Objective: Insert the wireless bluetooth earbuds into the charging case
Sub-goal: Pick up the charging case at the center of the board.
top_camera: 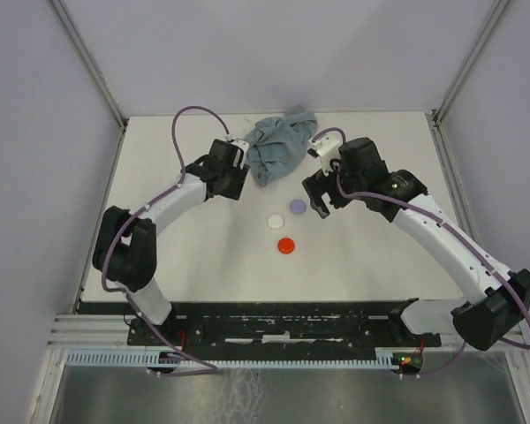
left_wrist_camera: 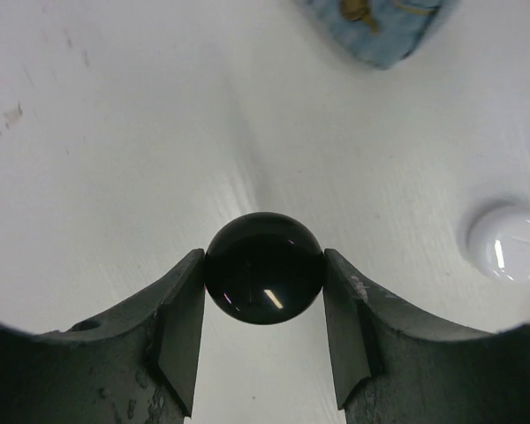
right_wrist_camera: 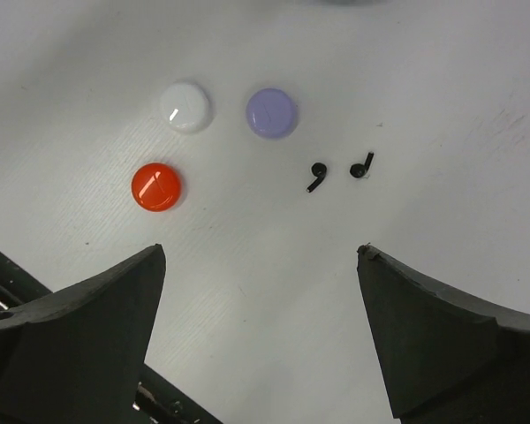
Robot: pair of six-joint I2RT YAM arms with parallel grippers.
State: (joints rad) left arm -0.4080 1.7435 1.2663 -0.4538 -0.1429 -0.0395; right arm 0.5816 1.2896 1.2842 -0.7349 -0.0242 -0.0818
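Two tiny black wireless earbuds (right_wrist_camera: 316, 177) (right_wrist_camera: 362, 165) lie side by side on the white table, just ahead of my right gripper (right_wrist_camera: 261, 253), which hovers open above them with nothing between its fingers. My left gripper (left_wrist_camera: 263, 265) is shut on a glossy black round charging case (left_wrist_camera: 263, 274), pinched by its sides between both fingers just above the table. In the top view the left gripper (top_camera: 234, 173) sits beside the cloth and the right gripper (top_camera: 316, 198) near the lilac disc; the earbuds are hidden there.
White (top_camera: 275, 221), lilac (top_camera: 297, 206) and red (top_camera: 286, 245) round cases lie mid-table, also seen as white (right_wrist_camera: 186, 106), lilac (right_wrist_camera: 271, 112) and red (right_wrist_camera: 155, 186). A crumpled blue-grey cloth (top_camera: 278, 146) lies at the back. Walls enclose the table.
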